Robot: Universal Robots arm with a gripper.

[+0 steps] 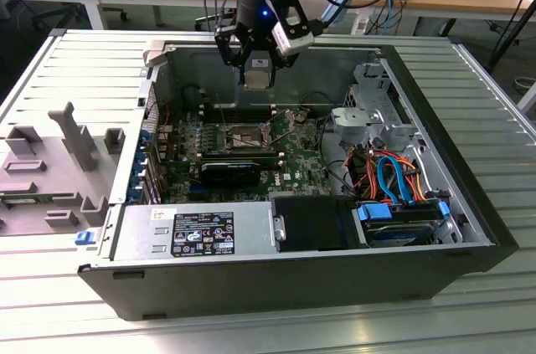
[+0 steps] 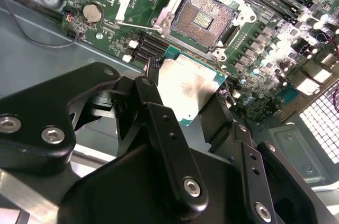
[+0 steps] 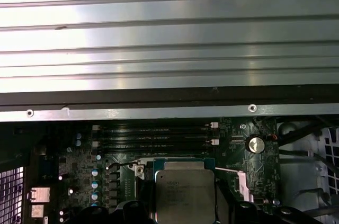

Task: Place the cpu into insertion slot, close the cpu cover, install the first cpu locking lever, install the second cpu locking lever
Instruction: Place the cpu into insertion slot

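Step in hand: the first one, cpu into slot; cover and both levers not done. Exterior view, left to right: grey fixture tray [image 1: 50, 161] lies on the bench [image 1: 469, 320] at its edge on the exterior view's left. Just beside it, mid-bench, is the open PC case [image 1: 276, 287]. The gripper [image 1: 258, 68] hangs over the case's far wall, above the motherboard [image 1: 293, 161]. It is clamped on the cpu [image 1: 258, 78], which is well clear of the board and not yet over the insertion slot [image 1: 243, 138]. The slot sits near the board's middle, nearer the camera than the chip. Blue and orange cables [image 1: 389, 182] fill the case's corner on the exterior view's right. In the second wrist view the fingers [image 2: 159, 118] pinch the cpu [image 2: 188, 89] by two opposite edges, closed only to chip width, contact underside facing the camera. The insertion slot [image 2: 204, 17] lies open with bare contacts and nothing in it; I cannot pick out the cpu cover for sure. In the first wrist view the cpu [image 3: 185, 192] hangs in front of the memory slots [image 3: 153, 134]. Judgement: seating calls for the chip over the socket, level and square to the rim. It also needs a soft descent, as the exposed contacts look easy to bend.
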